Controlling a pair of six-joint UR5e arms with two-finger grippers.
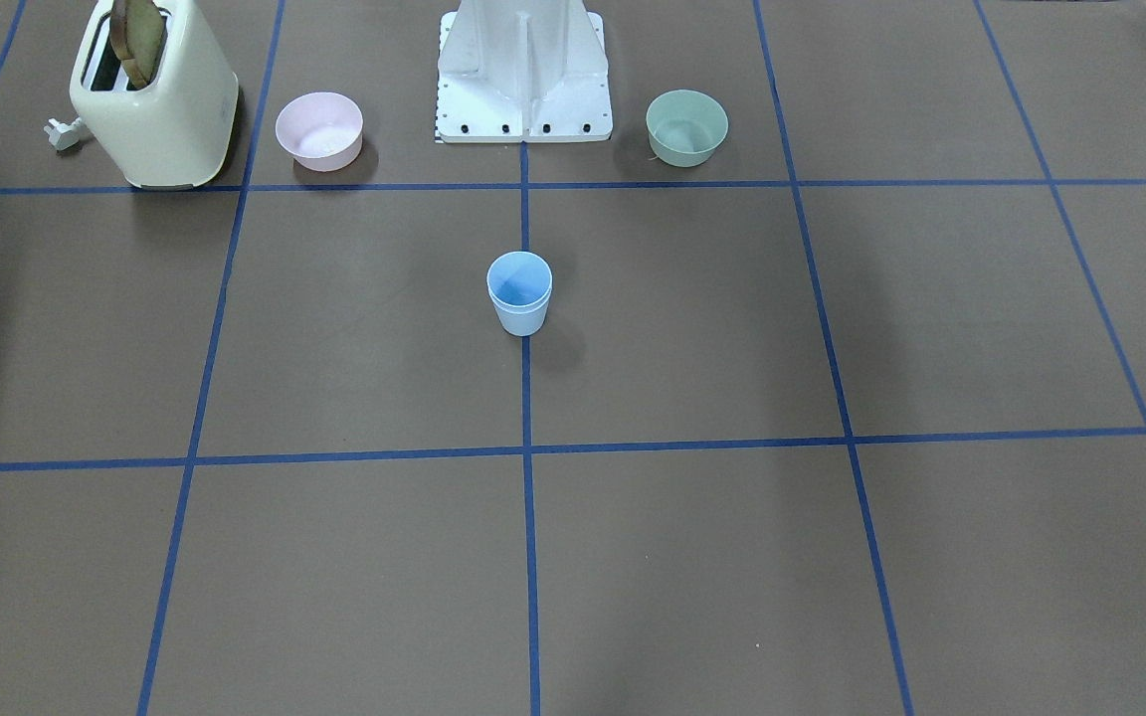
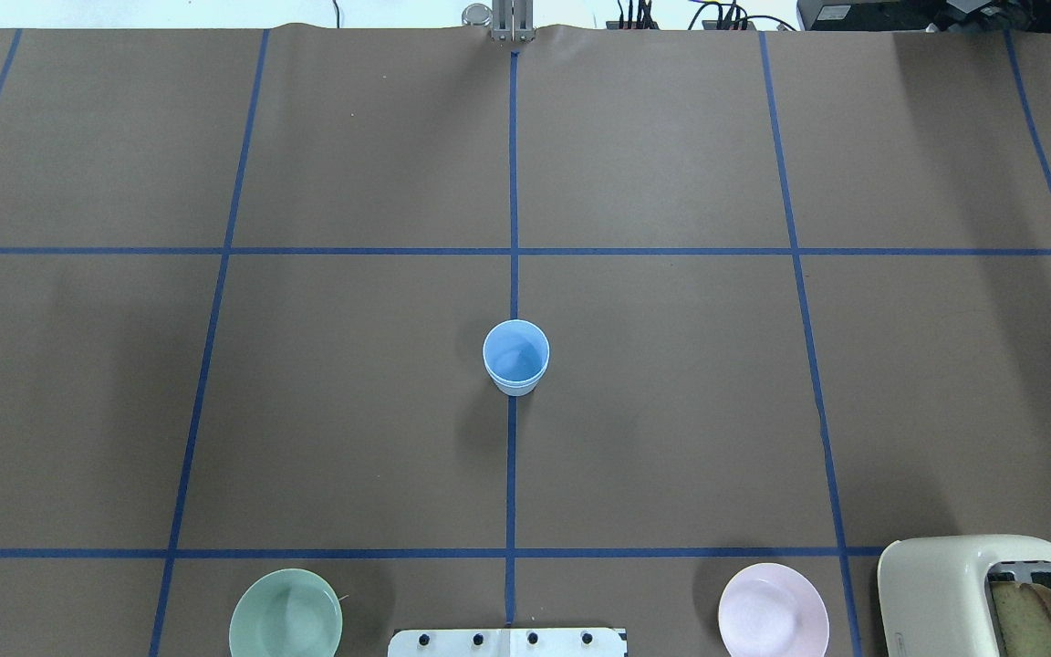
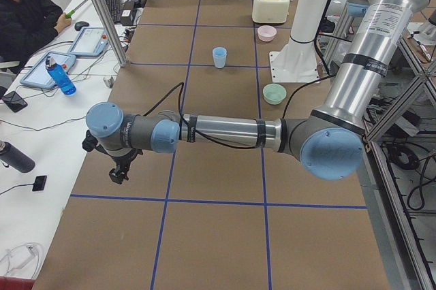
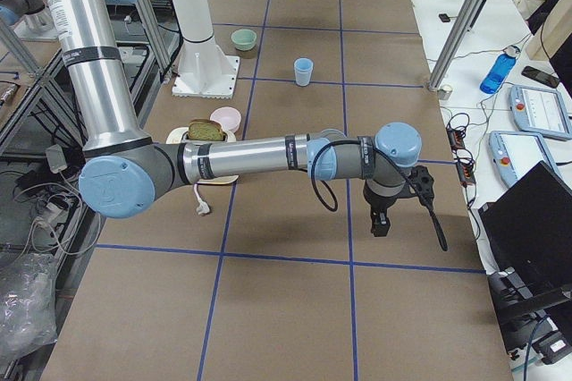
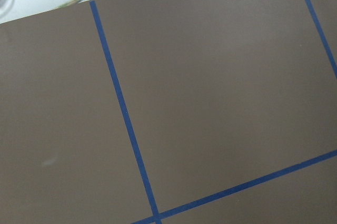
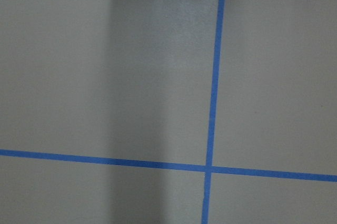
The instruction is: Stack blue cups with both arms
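Note:
The two blue cups (image 1: pixel 519 292) stand nested, one inside the other, upright on the table's centre line. They also show in the overhead view (image 2: pixel 515 357), the exterior left view (image 3: pixel 219 57) and the exterior right view (image 4: pixel 304 71). My left gripper (image 3: pixel 118 173) shows only in the exterior left view, far from the cups at the table's left end. My right gripper (image 4: pixel 380 223) shows only in the exterior right view, far from the cups at the right end. I cannot tell whether either is open or shut. Both wrist views show only bare table.
A pink bowl (image 1: pixel 319 130) and a green bowl (image 1: pixel 686 126) flank the white pedestal (image 1: pixel 523 75). A cream toaster (image 1: pixel 153 94) with bread stands beside the pink bowl. An operator (image 3: pixel 27 14) sits past the table's far side.

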